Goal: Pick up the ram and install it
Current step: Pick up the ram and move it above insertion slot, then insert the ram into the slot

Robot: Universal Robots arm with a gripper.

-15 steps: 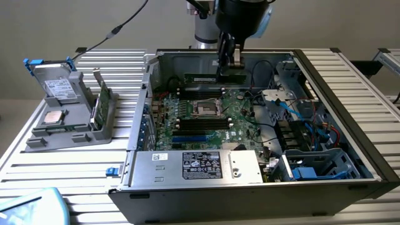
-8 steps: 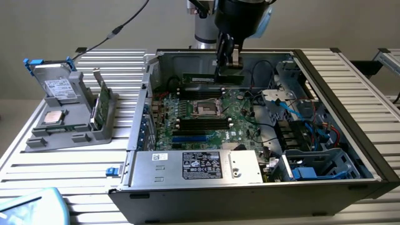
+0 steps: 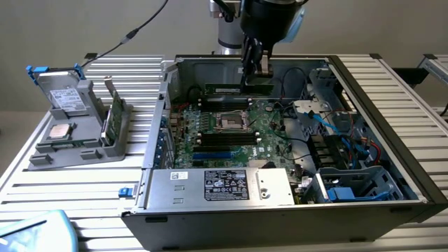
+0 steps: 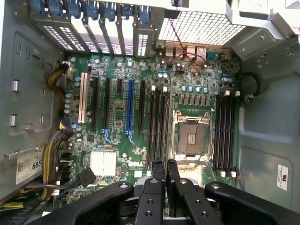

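The ram [image 3: 227,89], a long thin dark-green stick with a white label, hangs level inside the open computer case [image 3: 413,173], above the back part of the motherboard [image 3: 245,149]. My gripper [image 3: 256,77] comes down from above and is shut on the stick near its middle. In the wrist view the two black fingers [image 4: 158,171] stand pressed close together over the motherboard [image 4: 117,154], between a bank of empty black memory slots [image 4: 158,126] and the open processor socket [image 4: 190,138]. A second slot bank [image 4: 225,133] lies beyond the socket.
A grey holder [image 3: 70,142] on the exterior view's left carries a hard drive [image 3: 66,97], a small silver processor chip [image 3: 60,131] and an upright green card [image 3: 115,113]. The silver power supply [image 3: 220,186] spans the case front. Cables and a drive cage [image 3: 357,184] crowd the right side.
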